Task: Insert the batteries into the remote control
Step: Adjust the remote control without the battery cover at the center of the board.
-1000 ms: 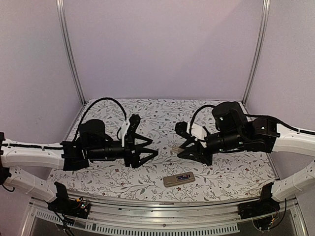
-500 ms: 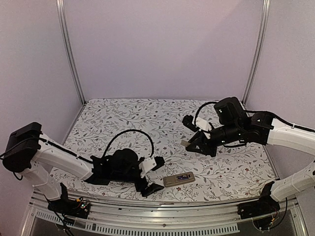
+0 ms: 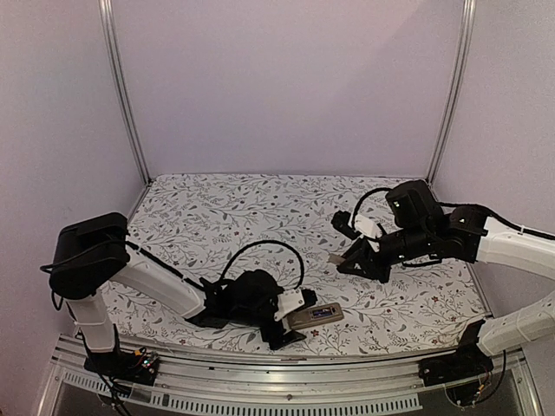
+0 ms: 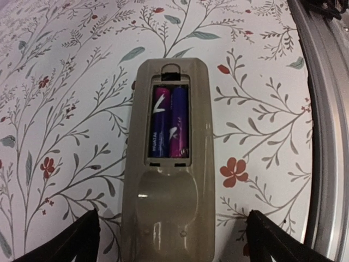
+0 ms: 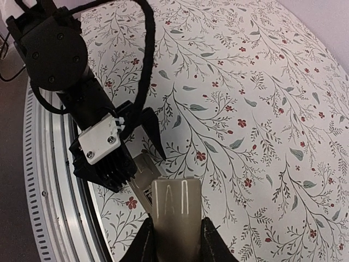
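Note:
The remote control (image 4: 163, 180) lies back up on the flowered table, its tan-grey back showing. The battery recess is uncovered and holds two batteries (image 4: 170, 121) side by side, which look blue and purple. My left gripper (image 4: 173, 224) is open, with its black fingertips (image 4: 76, 240) on either side of the remote's near end and apart from it. In the top view the remote (image 3: 316, 316) lies near the front edge with my left gripper (image 3: 290, 322) at its left end. My right gripper (image 5: 175, 232) is shut on the tan-grey cover strip (image 5: 175, 207) and holds it above the table (image 3: 335, 258).
The metal rail of the table's front edge (image 4: 327, 136) runs just in front of the remote. In the right wrist view the left arm's wrist and cable (image 5: 71, 87) lie to the upper left of the held cover. The enclosure's posts (image 3: 121, 95) and walls stand at the back and sides.
My left arm has swung from mid-table down to the front and set its open gripper at the remote's left end. My right gripper with the cover has drawn back a little to the right.

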Tool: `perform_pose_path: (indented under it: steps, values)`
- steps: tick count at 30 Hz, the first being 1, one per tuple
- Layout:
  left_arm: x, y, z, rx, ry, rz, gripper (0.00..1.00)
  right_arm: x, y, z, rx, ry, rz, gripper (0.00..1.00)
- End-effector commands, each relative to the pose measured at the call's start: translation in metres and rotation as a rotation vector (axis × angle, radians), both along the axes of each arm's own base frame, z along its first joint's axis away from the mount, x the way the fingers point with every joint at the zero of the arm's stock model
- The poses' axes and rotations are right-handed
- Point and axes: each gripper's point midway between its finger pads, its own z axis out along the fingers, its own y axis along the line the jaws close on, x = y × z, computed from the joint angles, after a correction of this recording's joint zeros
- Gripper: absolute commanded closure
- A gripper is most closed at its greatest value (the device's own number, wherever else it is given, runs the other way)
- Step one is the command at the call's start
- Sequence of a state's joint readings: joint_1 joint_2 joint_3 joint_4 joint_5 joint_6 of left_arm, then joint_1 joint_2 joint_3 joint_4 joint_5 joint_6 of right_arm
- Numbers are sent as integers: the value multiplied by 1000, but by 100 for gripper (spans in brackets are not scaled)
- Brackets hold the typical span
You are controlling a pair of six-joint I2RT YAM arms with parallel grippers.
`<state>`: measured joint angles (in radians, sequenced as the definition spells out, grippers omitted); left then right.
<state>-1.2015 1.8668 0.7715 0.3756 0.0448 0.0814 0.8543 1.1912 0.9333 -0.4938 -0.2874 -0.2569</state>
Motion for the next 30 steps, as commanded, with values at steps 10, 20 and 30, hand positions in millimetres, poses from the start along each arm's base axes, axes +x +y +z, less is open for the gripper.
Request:
perform_pose_path:
  steps: [10,20,30]
  values:
    - [-10,13,-31,122,-30,-77,46,-1,-7,7,19,-12,-14,81]
    - [-19,60,-38,222,-29,-78,49,-8,3,-2,28,18,56,81]
    - [-12,67,-4,114,-58,-18,9,-14,15,-20,-23,9,98,84]
